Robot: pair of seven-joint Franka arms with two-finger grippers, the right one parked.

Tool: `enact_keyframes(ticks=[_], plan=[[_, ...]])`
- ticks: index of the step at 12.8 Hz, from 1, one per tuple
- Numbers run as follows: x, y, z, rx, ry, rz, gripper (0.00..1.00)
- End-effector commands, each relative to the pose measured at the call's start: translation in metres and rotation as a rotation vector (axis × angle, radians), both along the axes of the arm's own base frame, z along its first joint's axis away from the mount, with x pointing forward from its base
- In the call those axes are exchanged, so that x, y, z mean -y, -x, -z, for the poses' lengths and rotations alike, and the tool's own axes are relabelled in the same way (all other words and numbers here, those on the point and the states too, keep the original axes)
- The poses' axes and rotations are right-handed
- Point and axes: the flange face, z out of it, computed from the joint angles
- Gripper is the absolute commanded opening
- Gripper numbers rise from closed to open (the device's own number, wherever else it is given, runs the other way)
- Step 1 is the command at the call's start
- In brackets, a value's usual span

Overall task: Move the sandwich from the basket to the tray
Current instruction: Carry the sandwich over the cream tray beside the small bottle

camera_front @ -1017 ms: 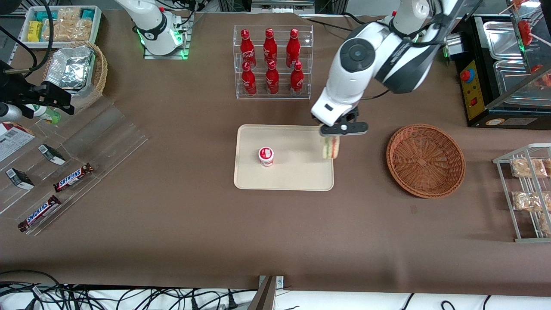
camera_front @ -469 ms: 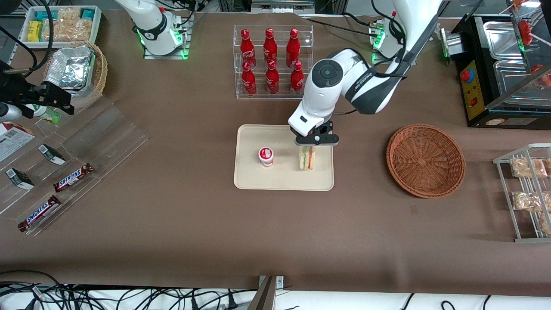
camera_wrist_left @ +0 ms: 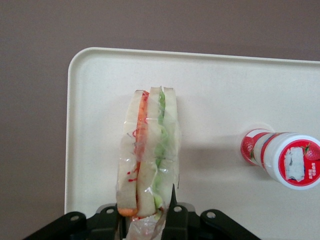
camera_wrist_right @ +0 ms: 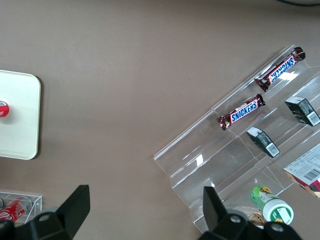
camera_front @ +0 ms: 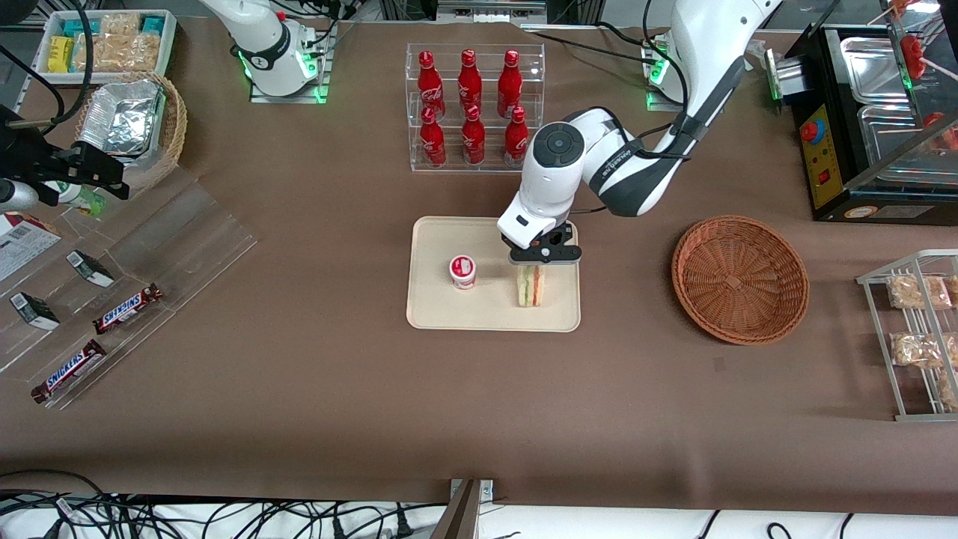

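Clamped narrowly on the upper end of the sandwich [camera_wrist_left: 148, 155], the jaws of the gripper [camera_front: 544, 258] held it on edge just above, or barely touching, the tray [camera_front: 438, 314], near the tray's edge toward the basket [camera_front: 739, 278]. Standing so narrow, the wedge would likely topple on release, perhaps toward the yogurt cup [camera_front: 462, 272] beside it, or drag up if the wrap clung to a finger. Compared with a second earlier, the sandwich had come in from over the tray's rim and dropped lower.
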Motion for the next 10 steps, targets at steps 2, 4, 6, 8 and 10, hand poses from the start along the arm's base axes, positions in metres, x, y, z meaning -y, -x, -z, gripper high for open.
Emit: enact_keyframes(ticks=[2, 4, 6, 8, 10], plan=[[0.008, 0.001, 0.013, 0.068, -0.014, -0.012, 0.3], [0.008, 0.001, 0.015, 0.075, -0.018, -0.014, 0.3], [0.009, 0.004, 0.016, 0.087, 0.004, -0.008, 0.3], [0.008, 0.012, 0.023, 0.125, -0.006, -0.012, 0.3], [0.005, 0.029, 0.032, 0.179, -0.012, -0.014, 0.3]])
